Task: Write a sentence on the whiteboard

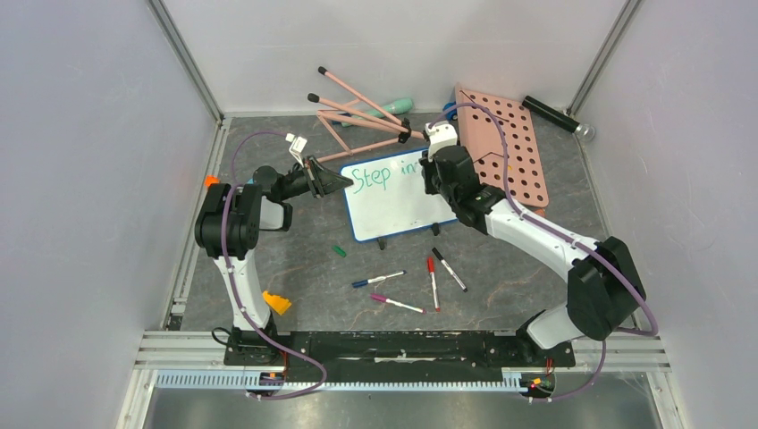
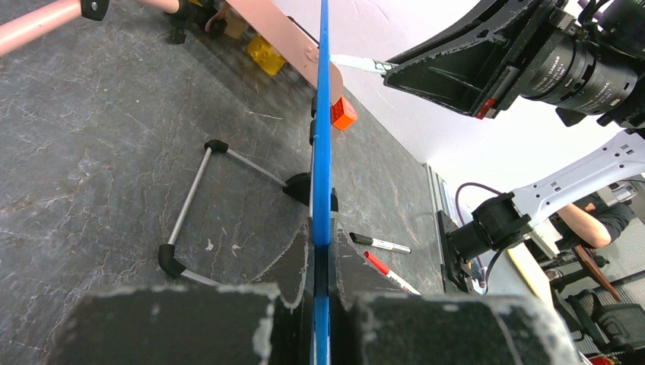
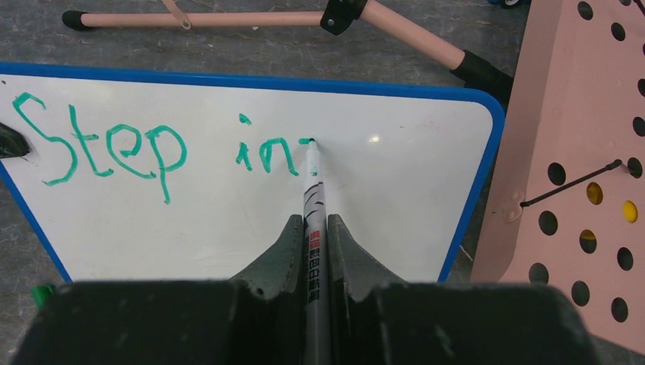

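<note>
We see a grey surface (image 1: 295,259) with the whiteboard (image 1: 402,201) near its middle. A pink board (image 1: 518,152) lies at the whiteboard's 2 o'clock, and a pink stand (image 1: 357,112) lies at its 11 o'clock.

The left claw (image 2: 322,243) is clamped on the whiteboard's blue frame at the 9 o'clock edge, one finger on each face. The right claw (image 3: 312,228) reaches in from 3 o'clock and is closed tight on a marker (image 3: 313,190), whose tip touches the white face.

The sentence (image 3: 163,152) runs in green along the top of the whiteboard. We read "Step in", then a short dash right at the marker tip.

Four pens (image 1: 433,281) lie loose at 6 o'clock of the whiteboard. A small green cap (image 1: 339,251) sits at its 7 o'clock.
</note>
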You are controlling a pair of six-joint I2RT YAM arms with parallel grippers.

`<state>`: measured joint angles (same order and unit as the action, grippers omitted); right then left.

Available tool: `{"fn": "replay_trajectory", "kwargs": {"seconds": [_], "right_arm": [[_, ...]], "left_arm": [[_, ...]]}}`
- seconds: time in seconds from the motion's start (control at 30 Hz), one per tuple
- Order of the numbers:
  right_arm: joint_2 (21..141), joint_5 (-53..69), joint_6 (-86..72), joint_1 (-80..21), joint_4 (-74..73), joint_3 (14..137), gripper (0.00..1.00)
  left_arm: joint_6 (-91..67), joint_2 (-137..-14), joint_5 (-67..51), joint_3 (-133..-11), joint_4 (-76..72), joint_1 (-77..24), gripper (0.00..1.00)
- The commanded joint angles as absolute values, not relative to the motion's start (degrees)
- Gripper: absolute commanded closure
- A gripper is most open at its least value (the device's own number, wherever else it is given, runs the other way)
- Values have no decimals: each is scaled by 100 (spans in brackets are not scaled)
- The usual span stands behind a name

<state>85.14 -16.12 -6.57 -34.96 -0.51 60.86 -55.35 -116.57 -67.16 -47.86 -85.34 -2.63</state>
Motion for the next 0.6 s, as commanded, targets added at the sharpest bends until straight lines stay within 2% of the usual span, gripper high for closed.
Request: {"fn": "replay_trajectory", "kwargs": {"seconds": [0.0, 0.57], "right_arm": [[8473, -1935, -658, -3406, 9, 6267, 100], [8141, -1509, -594, -3357, 119, 6189, 100]], "left_arm": [[-5548, -11518, -6750, -4863, -8921, -244, 98], [-5563, -11529, -6751, -4869, -8921, -238, 98]]}}
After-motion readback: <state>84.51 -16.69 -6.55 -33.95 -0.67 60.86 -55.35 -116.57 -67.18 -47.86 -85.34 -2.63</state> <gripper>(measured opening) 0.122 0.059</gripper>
